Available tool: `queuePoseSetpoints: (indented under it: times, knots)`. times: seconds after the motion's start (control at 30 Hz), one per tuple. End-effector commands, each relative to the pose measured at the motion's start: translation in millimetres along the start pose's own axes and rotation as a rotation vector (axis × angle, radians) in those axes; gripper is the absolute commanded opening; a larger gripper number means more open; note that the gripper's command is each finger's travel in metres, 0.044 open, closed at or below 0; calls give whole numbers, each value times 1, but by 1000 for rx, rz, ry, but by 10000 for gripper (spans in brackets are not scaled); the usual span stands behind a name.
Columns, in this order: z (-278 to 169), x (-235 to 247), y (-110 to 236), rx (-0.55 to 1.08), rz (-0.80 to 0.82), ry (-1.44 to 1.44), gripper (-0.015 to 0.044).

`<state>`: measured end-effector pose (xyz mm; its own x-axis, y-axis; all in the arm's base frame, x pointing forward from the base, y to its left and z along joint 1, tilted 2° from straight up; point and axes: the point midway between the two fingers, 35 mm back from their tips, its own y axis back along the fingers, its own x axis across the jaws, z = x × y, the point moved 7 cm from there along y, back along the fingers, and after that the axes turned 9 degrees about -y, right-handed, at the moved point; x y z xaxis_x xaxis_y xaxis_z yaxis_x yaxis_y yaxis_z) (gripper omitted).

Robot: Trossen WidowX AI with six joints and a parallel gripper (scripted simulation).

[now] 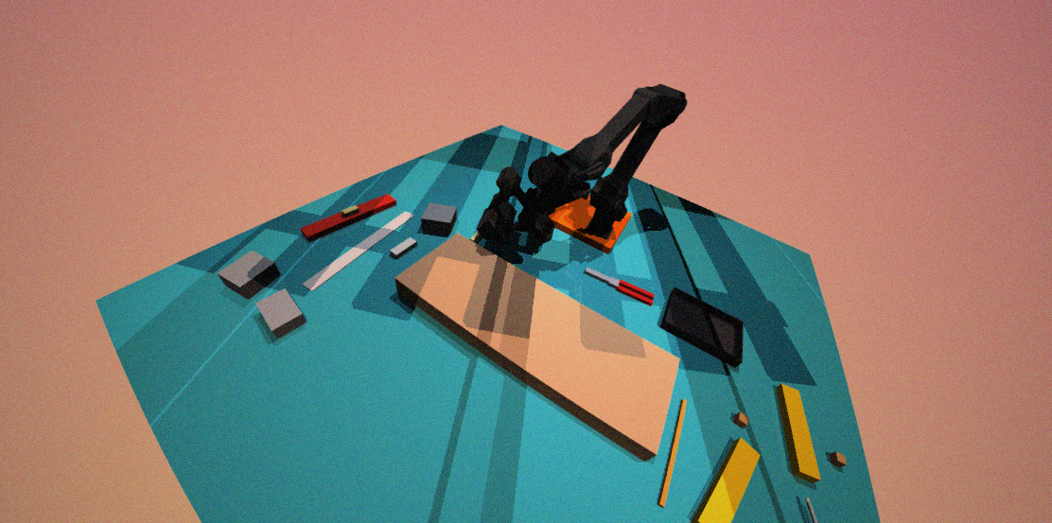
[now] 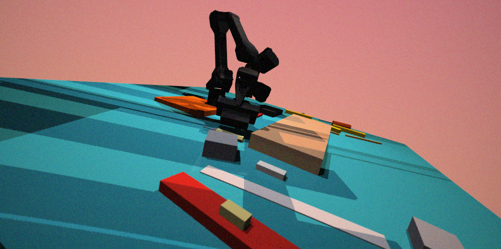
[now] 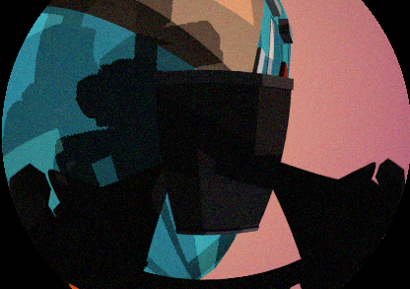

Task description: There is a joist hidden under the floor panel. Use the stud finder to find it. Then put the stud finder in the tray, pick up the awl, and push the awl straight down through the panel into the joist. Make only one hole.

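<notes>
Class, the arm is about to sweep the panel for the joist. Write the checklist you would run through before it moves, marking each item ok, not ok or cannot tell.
1. Stud finder gripped: ok, the gripper is shut on it.
2. Stud finder over the floor panel: not ok, it is beside the panel's end nearest the arm's base.
3. Stud finder touching the panel surface: not ok.
4. Panel unpierced: ok, no hole shows.
5. Tray ready to take the finder: ok, nothing shows in it.
6. Awl ready for pickup: ok, it lies on the table between panel and tray.
</notes>
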<state>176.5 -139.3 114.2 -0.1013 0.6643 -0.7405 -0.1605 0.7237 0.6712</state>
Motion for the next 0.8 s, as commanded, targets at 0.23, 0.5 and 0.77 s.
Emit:
queuePoseSetpoints:
  times: [0.23, 0.5, 0.77]
  knots:
    - [0, 3, -2, -9, -35, -17, 0]
    - [-1, 11, -9, -9, -29, -12, 0]
    - [-3, 18, -12, -2, -16, 0, 26]
